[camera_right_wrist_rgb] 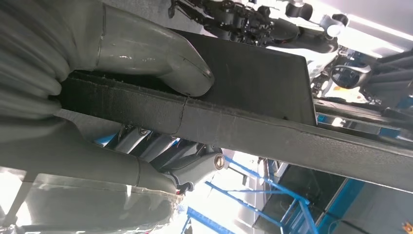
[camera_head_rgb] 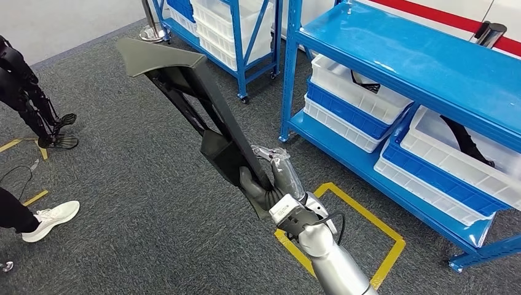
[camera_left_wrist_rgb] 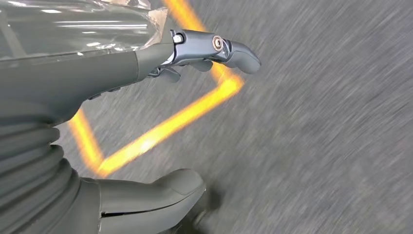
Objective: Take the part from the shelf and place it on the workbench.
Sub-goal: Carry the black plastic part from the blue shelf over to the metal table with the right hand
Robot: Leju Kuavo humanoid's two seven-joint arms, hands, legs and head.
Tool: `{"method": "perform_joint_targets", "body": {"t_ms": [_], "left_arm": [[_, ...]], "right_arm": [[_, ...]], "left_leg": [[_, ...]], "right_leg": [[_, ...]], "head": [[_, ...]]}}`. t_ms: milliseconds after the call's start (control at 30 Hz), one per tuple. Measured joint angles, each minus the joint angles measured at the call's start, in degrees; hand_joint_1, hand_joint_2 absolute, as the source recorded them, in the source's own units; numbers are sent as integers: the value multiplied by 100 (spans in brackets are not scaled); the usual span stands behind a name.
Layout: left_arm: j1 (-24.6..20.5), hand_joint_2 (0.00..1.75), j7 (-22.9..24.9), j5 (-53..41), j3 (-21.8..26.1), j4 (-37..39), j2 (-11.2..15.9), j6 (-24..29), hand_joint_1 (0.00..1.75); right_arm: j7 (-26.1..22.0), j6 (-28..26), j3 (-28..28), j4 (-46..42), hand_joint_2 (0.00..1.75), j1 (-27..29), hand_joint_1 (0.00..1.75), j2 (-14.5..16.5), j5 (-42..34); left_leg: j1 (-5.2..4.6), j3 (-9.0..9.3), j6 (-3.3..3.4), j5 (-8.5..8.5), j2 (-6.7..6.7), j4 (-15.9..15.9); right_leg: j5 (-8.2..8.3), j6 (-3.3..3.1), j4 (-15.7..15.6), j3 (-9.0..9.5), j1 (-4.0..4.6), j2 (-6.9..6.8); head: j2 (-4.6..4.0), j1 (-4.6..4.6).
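Head view: right hand point(camera_head_rgb: 270, 175) grips long dark-grey angular plastic trim part point(camera_head_rgb: 184, 92) at lower end, clear of blue metal shelf point(camera_head_rgb: 424, 61). Left hand point(camera_left_wrist_rgb: 146, 68) empty, fingers apart. Part judged stiff, light, top-heavy; long overhang, mid-length hold steadier.

Hidden or cut off:
- Part point(camera_head_rgb: 184, 92): lower end hidden inside the right hand point(camera_head_rgb: 273, 181), centre of the head view.
- Floor point(camera_left_wrist_rgb: 316, 122): motion-blurred in the left wrist view.
- Person's shoe point(camera_head_rgb: 52, 218): leg cut by the left edge.
- Shelf point(camera_head_rgb: 430, 67): cropped at upper right.
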Motion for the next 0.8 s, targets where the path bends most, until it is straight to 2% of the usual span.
{"method": "perform_joint_targets", "body": {"t_ms": [33,100,167,233,267,300,333,367,400,433,467,500,600,667,733,767,800], "left_arm": [[-6,175,-131,-59,6,-7,-4,210,0],[-6,175,-230,-165,7,-7,-15,491,0],[-8,175,-220,-232,7,-7,-30,604,0],[-19,175,-155,-298,6,-7,-45,661,0],[-21,175,-108,-333,6,-7,-53,698,0],[-20,175,-60,-363,7,-7,-64,739,0],[-17,175,-5,-385,7,-5,-75,759,0],[-15,175,48,-396,7,-4,-83,745,0],[-15,175,96,-401,7,-2,-90,712,0],[-16,175,134,-404,7,-1,-92,672,0],[-16,175,158,-407,6,-1,-93,647,0],[-15,175,170,-409,7,0,-92,636,0],[11,175,193,-415,6,3,-89,632,0],[16,175,233,-437,6,7,-91,613,0],[3,175,303,-475,5,8,-89,518,0],[0,175,337,-489,5,8,-85,422,0],[3,175,364,-501,4,9,-83,307,0]], "right_arm": [[3,-4,5,1,175,-4,175,3,-2],[10,-20,18,2,175,-14,175,8,-11],[10,-37,28,5,175,-29,175,9,-33],[8,-51,33,21,175,-36,175,-8,-61],[7,-58,35,35,175,-35,175,-20,-71],[7,-68,36,54,175,-33,175,-33,-80],[6,-79,37,70,175,-31,175,-45,-86],[5,-87,37,80,175,-32,175,-55,-88],[5,-95,37,87,175,-35,175,-62,-89],[3,-99,38,93,175,-40,175,-66,-91],[1,-101,41,97,175,-45,175,-68,-93],[-2,-101,44,103,175,-49,175,-69,-95],[-7,-103,52,113,175,-56,175,-66,-101],[-10,-110,67,113,175,-68,175,-59,-107],[-15,-117,81,117,175,-76,175,-56,-114],[-17,-120,86,123,175,-76,175,-57,-120],[-17,-122,90,130,175,-76,175,-59,-124]], "left_leg": [[-25,12,13,-10,7,-52],[-24,30,52,36,-69,-118],[9,85,110,106,-141,-229],[28,105,141,140,-221,-276],[29,102,142,141,-266,-275],[29,101,142,140,-316,-273],[32,103,139,139,-366,-270],[37,108,133,135,-415,-263],[43,113,118,126,-465,-248],[41,107,90,108,-512,-217],[38,92,56,86,-555,-181],[34,71,23,69,-585,-149],[56,28,-53,51,-607,-117],[73,-61,-109,-92,-467,90],[85,-359,-166,-426,-295,718],[91,-563,-183,-591,-258,1116],[94,-728,-190,-681,-242,1417]], "right_leg": [[-2,10,-6,-1,10,-30],[-15,48,-17,5,15,-70],[-149,59,191,-80,24,38],[-459,14,885,-400,19,200],[-596,7,1273,-590,16,236],[-674,22,1552,-737,10,254],[-650,64,1600,-776,1,259],[-525,125,1385,-689,-13,264],[-343,190,995,-518,-35,281],[-175,235,572,-328,-59,319],[-48,242,238,-175,-78,349],[18,221,49,-88,-84,374],[56,100,-8,-58,-66,353],[65,31,-19,-47,-80,318],[57,-21,-22,-39,-71,271],[52,-36,-22,-39,-58,241],[47,-43,-21,-38,-45,211]], "head": [[0,2],[0,4],[0,10],[0,21],[0,26],[0,27],[0,27],[0,26],[0,27],[0,27],[0,26],[0,24],[0,23],[0,12],[0,-1],[0,-2],[0,-2]]}}
